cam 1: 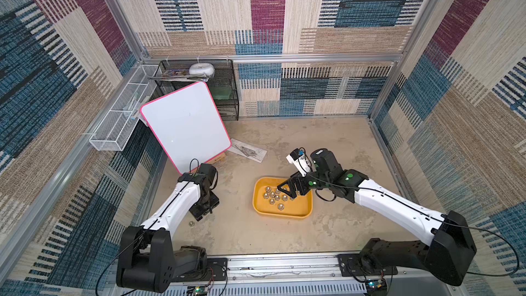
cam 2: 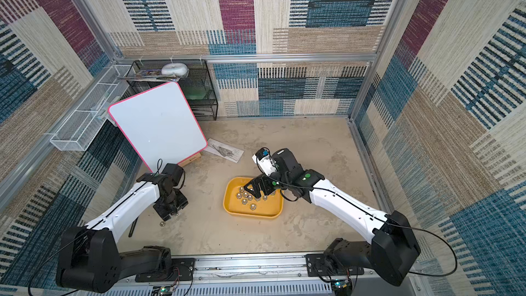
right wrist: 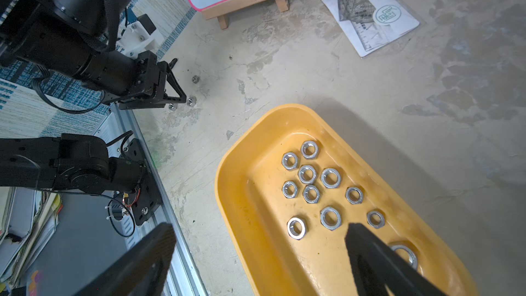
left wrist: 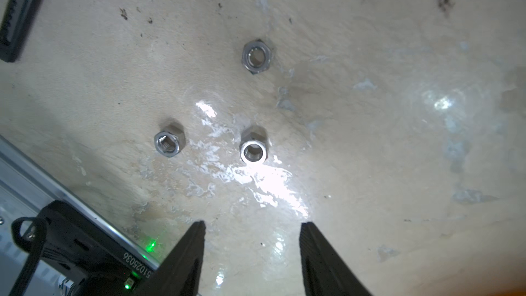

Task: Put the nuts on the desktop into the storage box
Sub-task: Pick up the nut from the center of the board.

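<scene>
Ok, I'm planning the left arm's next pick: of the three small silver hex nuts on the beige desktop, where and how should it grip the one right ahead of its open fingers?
I'd take that small silver hex nut across two opposite outer flats, the left gripper coming straight down. It lies flat, hole up, and its two neighbours sit apart, leaving finger room.

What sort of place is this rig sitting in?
Probably a staged robot test cell, not a real workshop: patterned wall panels in an aluminium frame, left arm and right arm mounted on a front rail, and desk props like a whiteboard and mesh shelf.
</scene>
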You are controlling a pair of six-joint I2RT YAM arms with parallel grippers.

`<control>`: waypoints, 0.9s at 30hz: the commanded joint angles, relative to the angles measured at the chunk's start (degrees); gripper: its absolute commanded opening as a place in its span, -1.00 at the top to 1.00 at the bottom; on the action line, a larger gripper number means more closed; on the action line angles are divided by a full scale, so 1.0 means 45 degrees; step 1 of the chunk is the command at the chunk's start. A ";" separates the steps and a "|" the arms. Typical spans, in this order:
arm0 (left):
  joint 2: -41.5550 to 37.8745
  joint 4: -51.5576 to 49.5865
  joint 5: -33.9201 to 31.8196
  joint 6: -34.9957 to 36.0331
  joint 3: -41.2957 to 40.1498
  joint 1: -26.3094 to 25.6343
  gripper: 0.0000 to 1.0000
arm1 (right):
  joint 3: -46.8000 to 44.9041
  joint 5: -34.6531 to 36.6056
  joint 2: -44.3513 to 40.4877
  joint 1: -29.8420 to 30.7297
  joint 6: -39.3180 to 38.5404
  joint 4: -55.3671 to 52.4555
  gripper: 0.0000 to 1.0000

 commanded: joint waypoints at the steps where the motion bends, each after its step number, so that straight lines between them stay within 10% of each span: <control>1: 0.0170 0.0502 -0.0134 0.0505 -0.0183 0.0455 -0.15 | 0.0164 -0.0145 0.0149 0.0021 -0.0224 0.0175 -0.99; 27: 0.1763 0.2851 0.0277 0.1663 -0.1116 0.1181 0.37 | 0.0534 0.0189 0.0553 0.0070 -0.0110 -0.0291 -0.99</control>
